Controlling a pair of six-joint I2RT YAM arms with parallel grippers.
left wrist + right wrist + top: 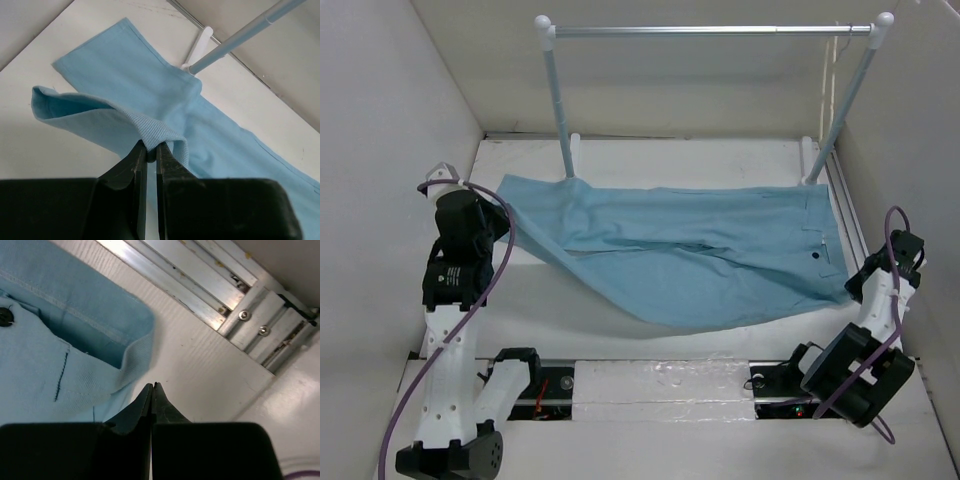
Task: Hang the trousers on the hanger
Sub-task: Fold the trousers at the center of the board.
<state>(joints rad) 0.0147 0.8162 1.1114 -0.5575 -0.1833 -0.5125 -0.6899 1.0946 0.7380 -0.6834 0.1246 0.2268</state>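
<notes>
Pinching a raised fold at the leg end of the thin, wrinkly sky-blue cloth trousers (690,250), the left claw (151,150) is clamped on fabric, probably to lift that end. The right claw (152,386) is closed at the waistband corner; whether it traps cloth is unclear. Trousers lie spread across the white tabletop (720,160) under the white-posted metal clothes rail (710,31), where the thin beige hanger (830,90) seems to hang.

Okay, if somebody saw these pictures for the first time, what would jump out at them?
The light sky-blue cloth trousers, spread wide across the white table, stand out first. Behind them stands a white-posted metal clothes rail. The left gripper pinches a raised fold of a leg end, while the right gripper sits shut at the waistband corner.
</notes>
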